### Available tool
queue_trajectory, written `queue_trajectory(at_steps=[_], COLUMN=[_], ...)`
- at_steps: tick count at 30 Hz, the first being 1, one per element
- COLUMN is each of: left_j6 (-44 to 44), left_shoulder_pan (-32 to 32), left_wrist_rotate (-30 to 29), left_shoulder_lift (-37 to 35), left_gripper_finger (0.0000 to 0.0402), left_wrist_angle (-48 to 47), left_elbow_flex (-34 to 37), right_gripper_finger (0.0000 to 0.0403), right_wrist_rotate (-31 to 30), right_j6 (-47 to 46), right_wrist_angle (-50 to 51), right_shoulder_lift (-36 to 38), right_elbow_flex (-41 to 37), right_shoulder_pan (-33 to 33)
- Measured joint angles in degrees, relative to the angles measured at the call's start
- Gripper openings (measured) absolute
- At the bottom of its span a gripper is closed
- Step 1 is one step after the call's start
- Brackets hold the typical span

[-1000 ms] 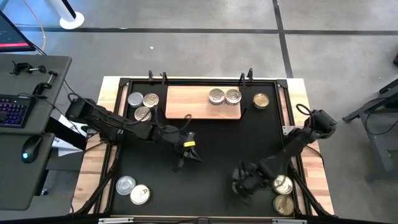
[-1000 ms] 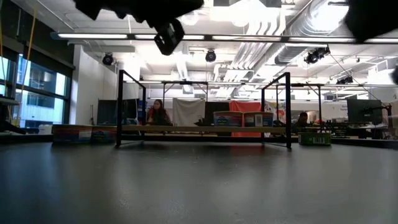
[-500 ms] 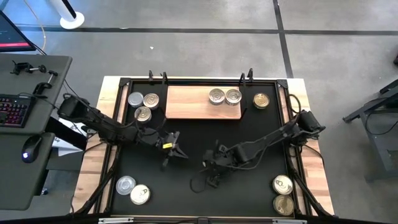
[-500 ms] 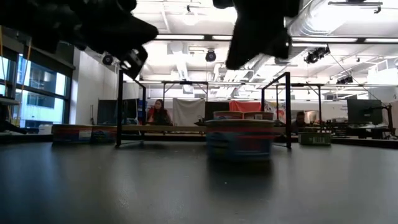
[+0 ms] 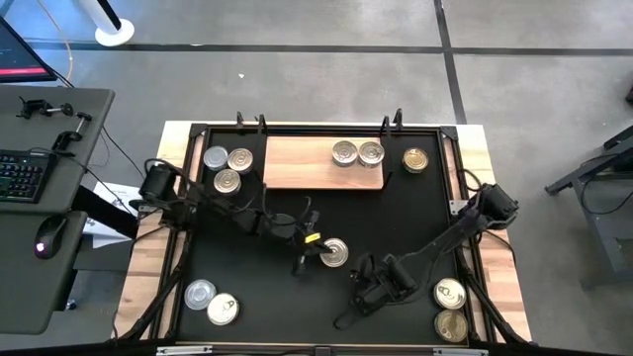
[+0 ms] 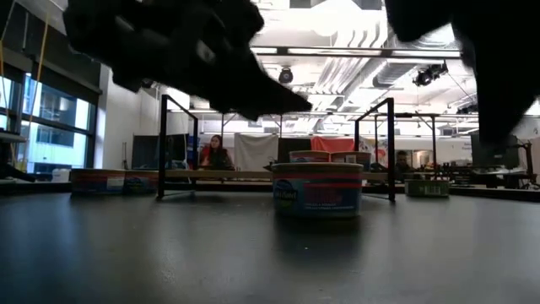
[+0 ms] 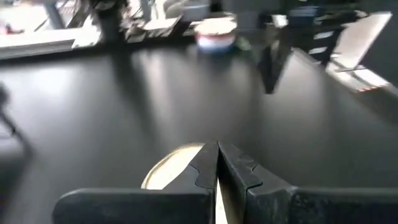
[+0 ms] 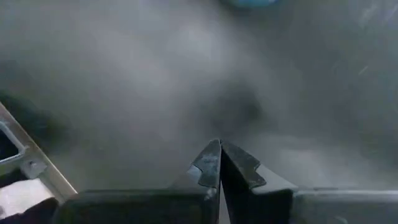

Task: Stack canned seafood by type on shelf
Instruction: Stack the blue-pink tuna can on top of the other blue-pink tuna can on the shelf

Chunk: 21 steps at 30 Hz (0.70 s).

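A: Where's your tin (image 5: 335,253)?

B: Mid-counter (image 5: 415,213), at six o'clock from the shelf (image 5: 307,161). Left end effector (image 5: 303,257) sits pinched together, empty, beside it; right end effector (image 5: 358,305) too.

A: Handling?

B: Likely rigid, slick, light. Grip its side wall.

Two tins (image 5: 357,152) on wooden shelf (image 5: 307,163)

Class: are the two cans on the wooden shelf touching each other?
Touching. The high view shows the two cans side by side on the shelf with their rims meeting and no gap.
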State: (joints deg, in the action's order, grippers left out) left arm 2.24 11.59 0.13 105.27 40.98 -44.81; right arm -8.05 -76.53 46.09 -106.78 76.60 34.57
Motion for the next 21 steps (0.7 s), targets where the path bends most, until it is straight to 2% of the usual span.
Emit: queue_trajectory(at_steps=[7, 10, 13, 21], left_j6=[-5.0, -5.7, -7.8, -10.1], left_shoulder_pan=[-2.8, -2.5, -1.5, 0.3], left_wrist_rotate=[1.4, 2.0, 1.6, -4.9], left_shoulder_lift=[0.2, 1.2, 2.2, 4.5], left_gripper_finger=[0.0000, 0.0000, 0.0000, 0.0000], left_wrist_angle=[-1.2, -0.4, -0.3, -1.4], left_elbow_flex=[1.9, 1.9, 1.8, 1.7], right_gripper_finger=[0.0000, 0.0000, 0.0000, 0.0000], right_wrist_rotate=[-0.5, -0.5, 0.3, 2.3], right_j6=[6.2, 10.3, 18.2, 28.8], right_wrist_angle=[-14.6, -15.6, -15.8, -15.6], right_shoulder_lift=[0.4, 0.4, 0.4, 0.4], right_elbow_flex=[-9.3, -11.0, -11.1, -11.1], right_shoulder_pan=[-4.8, -7.4, -9.6, -12.8])
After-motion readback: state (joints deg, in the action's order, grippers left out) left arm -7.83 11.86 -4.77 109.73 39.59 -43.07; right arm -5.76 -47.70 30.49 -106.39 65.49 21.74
